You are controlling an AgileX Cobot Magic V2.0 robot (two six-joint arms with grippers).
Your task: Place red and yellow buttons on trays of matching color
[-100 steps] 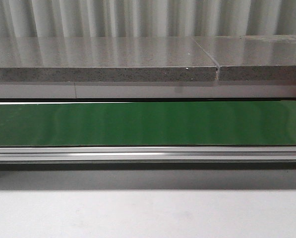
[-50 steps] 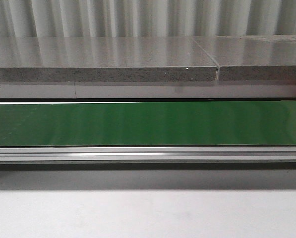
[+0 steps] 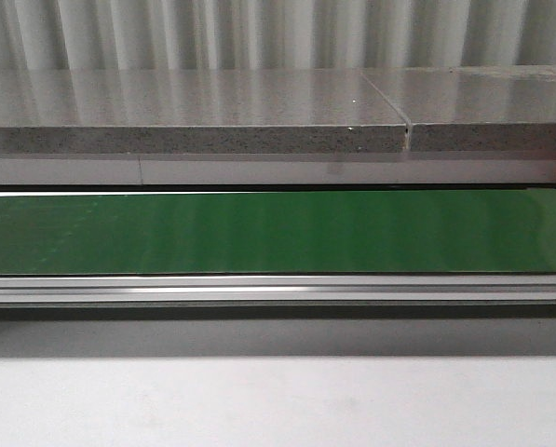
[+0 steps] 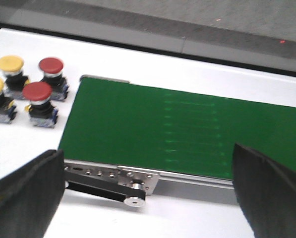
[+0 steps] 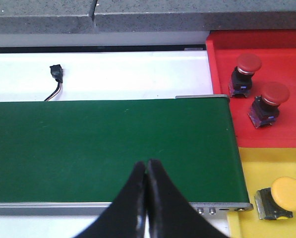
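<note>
Right wrist view shows you the right gripper (image 5: 147, 171), fingers pressed together over the green conveyor belt (image 5: 108, 148), beside two red mushroom-cap push buttons (image 5: 248, 74) on the red plastic tray (image 5: 286, 47). Your left gripper (image 4: 148, 191) hangs fingers wide apart; two yellow push buttons (image 4: 10, 69) wait off the belt's end.

Back wall (image 3: 259, 33): pale corrugated panelling, vertical ribs, soft even light. In front of it, grey speckled stone counter (image 3: 184, 116), glossy top reflecting the ribs, seam right of centre. White strip (image 3: 259, 171) below the counter edge. Green conveyor belt (image 3: 278, 233) spans full width, bare, faint sheen, aluminium side rail (image 3: 278, 290) on its near side. Nearest: plain white table (image 3: 278, 400), shadow band along its far edge under the rail.
</note>
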